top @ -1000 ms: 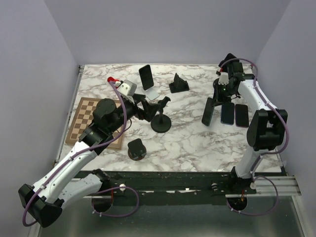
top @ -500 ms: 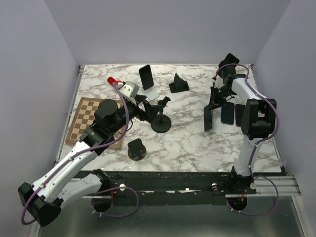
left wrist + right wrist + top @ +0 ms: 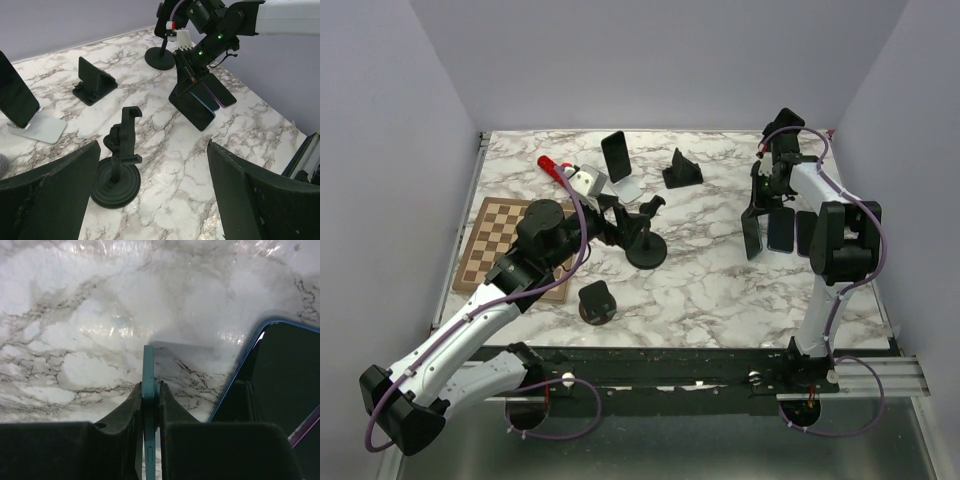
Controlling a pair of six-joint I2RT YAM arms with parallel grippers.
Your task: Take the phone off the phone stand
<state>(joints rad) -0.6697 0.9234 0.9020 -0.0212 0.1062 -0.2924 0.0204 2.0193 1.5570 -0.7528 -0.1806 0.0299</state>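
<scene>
Marble tabletop (image 3: 700,285) close below, right gripper (image 3: 150,392) pinching phone (image 3: 148,365) edge-on (thin hold), may slip onto neighbouring phones (image 3: 280,385); left gripper (image 3: 154,165) spread.

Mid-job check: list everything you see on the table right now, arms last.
table: 1, white marble, under everything
chessboard: 1, brown checked, left side
propped phone: 1, black, back centre, leaning on the white stand
white stand: 1, white, back centre
wedge stand: 1, black, back centre, empty
clamp stand: 1, black, centre, round base, empty
small stand: 1, black, near edge
flat phones: 2, dark, right side, side by side
held phone: 1, teal-edged, up on its edge beside the flat phones
left pincer: open, facing the clamp stand
right pincer: shut on the held phone
</scene>
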